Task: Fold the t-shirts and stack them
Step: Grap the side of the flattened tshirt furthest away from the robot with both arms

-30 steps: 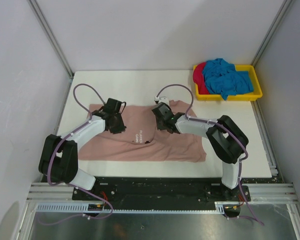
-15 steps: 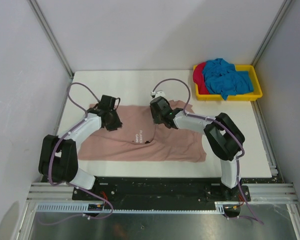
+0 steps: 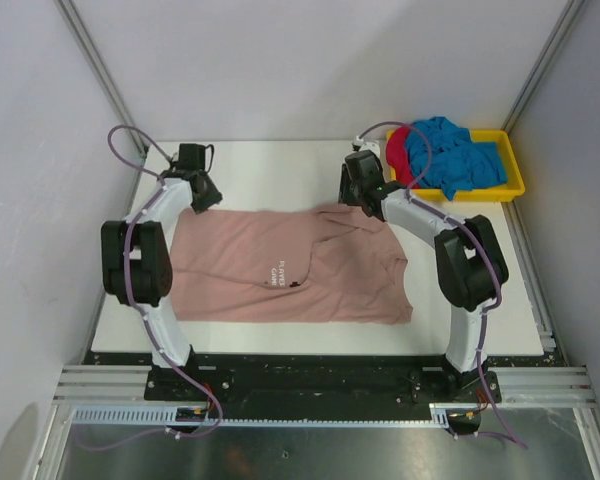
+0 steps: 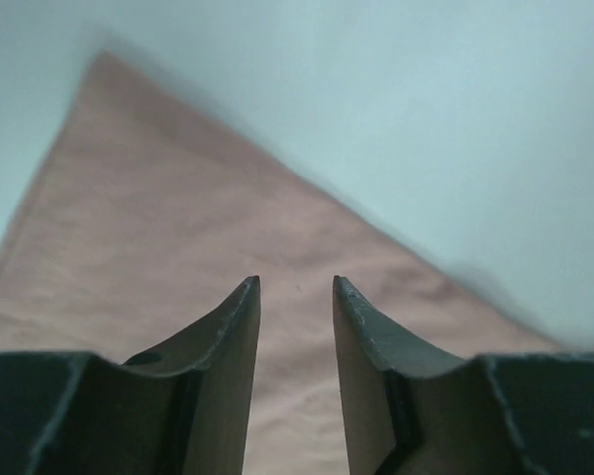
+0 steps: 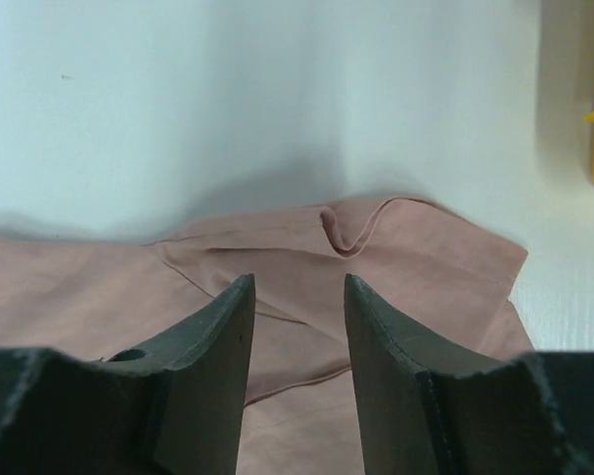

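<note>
Fingers [image 4: 228,346] parted (both); pink t-shirt [image 3: 280,270] lies left-right.

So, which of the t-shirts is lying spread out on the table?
The pink t-shirt; the blue t-shirt and the red t-shirt are crumpled together in the yellow tray.

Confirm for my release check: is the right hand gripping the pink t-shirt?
No, the right hand stands open over the pink t-shirt, pinching no cloth.

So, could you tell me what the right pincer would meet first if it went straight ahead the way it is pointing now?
Most likely the pink t-shirt: the right pincer, jaws open and empty, aims at its rumpled far edge, with the white table beyond. Depth is hard to judge.
</note>
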Controlling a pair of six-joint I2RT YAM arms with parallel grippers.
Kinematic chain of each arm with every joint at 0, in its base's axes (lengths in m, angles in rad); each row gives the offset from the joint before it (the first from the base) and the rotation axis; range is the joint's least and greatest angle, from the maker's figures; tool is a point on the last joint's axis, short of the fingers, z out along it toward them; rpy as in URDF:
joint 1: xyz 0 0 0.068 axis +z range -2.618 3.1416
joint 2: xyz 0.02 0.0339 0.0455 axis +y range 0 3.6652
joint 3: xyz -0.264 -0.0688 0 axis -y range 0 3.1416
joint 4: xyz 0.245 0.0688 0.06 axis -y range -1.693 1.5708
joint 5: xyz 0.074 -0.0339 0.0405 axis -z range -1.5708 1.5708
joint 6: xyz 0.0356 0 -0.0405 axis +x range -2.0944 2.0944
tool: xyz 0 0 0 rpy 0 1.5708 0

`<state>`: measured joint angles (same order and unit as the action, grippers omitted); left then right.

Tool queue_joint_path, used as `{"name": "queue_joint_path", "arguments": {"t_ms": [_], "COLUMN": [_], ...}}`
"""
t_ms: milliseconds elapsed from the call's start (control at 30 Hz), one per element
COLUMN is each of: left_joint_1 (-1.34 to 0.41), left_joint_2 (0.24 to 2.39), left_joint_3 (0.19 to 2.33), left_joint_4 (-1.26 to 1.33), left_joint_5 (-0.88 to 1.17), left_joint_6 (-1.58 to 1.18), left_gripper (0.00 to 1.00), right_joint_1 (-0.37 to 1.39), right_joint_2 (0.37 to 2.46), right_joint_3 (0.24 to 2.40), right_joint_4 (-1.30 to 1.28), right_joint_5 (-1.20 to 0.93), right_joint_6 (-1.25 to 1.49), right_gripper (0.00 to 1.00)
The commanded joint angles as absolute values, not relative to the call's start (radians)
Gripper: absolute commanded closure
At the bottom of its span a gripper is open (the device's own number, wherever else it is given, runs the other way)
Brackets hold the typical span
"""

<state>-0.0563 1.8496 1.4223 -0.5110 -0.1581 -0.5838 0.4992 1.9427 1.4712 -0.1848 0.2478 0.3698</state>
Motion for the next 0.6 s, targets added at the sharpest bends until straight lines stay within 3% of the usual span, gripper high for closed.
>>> {"name": "queue_joint_path", "arguments": {"t_ms": [0, 567], "left_joint_1": [-0.008, 0.099], "left_joint_2": [1.938, 2.163], "left_joint_3": [1.512, 1.703], "left_joint_4": [-0.512, -0.516], "left_joint_5": [-0.269, -0.346], "left_joint_6": [-0.534, -0.476], "left_gripper": [0.6, 0.6], "right_joint_1": [0.486, 0.399], "right_joint_2": [1.944, 1.907], "right_joint_3": [1.504, 1.448], "right_joint_4": [-0.219, -0.237], "right_joint_5": [0.218, 0.124], "right_joint_6": [0.387, 0.411], "right_gripper": [0.55, 0.56]}}
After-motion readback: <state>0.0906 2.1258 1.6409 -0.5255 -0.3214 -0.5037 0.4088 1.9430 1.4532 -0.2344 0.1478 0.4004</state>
